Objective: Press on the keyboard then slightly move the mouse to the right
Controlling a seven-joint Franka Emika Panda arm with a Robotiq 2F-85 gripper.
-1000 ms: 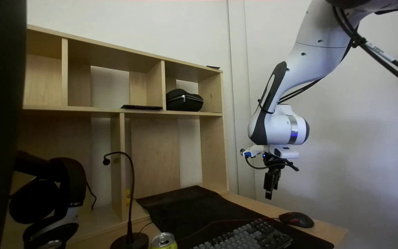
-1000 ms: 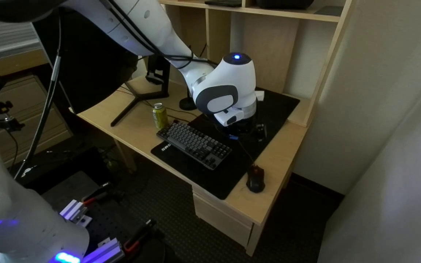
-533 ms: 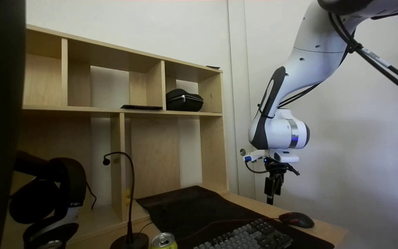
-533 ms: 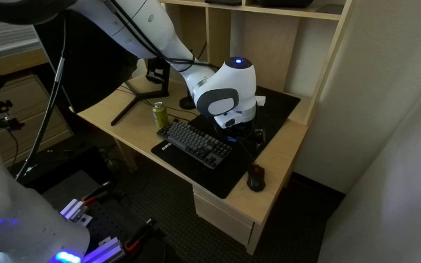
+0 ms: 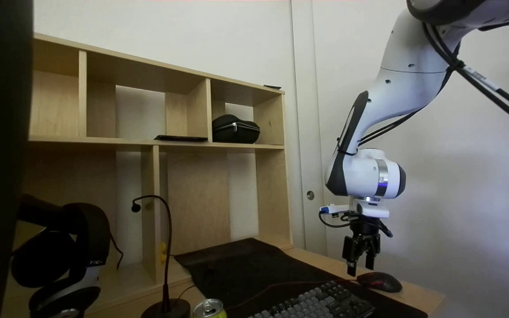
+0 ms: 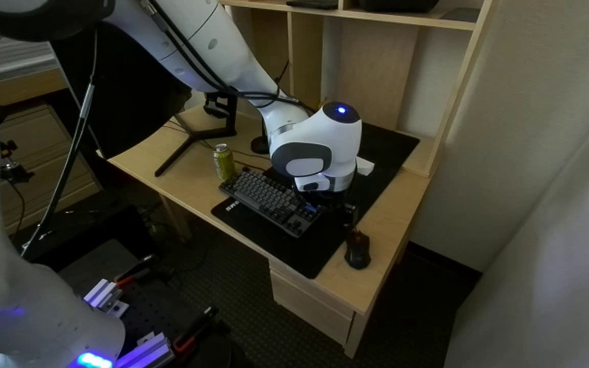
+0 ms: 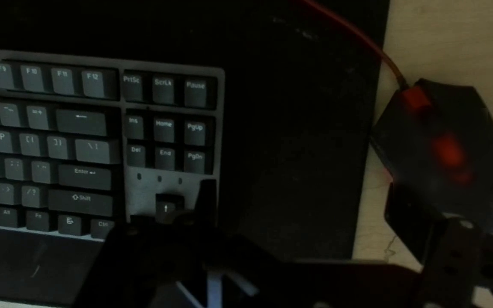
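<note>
Wrist view looks down on the desk mat (image 7: 293,149), a black sheet spread over a pale wood-grain desk (image 6: 391,207). The tenkeyless keyboard (image 7: 96,145) lies flat on it, dark keys in a grey frame. To its right, on bare wood just beside the mat's edge, sits the wired mouse (image 7: 447,156), dark with red patches, its reddish cable (image 7: 360,34) leading across the mat.

The Robotiq gripper (image 5: 360,267) hangs over the desk, fingers pointing down, spread well apart and gripping nothing. From the wrist, one finger overlaps the keyboard's corner and the other the mouse's side; neither makes contact.

In an exterior view, a wooden hutch (image 5: 273,194) rises along the desk's back, a zipped black case (image 5: 236,129) on its shelf. A yellow-green drinks can (image 6: 224,162) stands upright just beside the keyboard's end, near a black monitor (image 6: 120,92) on splayed legs. Below are a wooden drawer (image 6: 310,306) and dark carpet (image 6: 233,276); a pale wall (image 6: 535,153) runs alongside.
</note>
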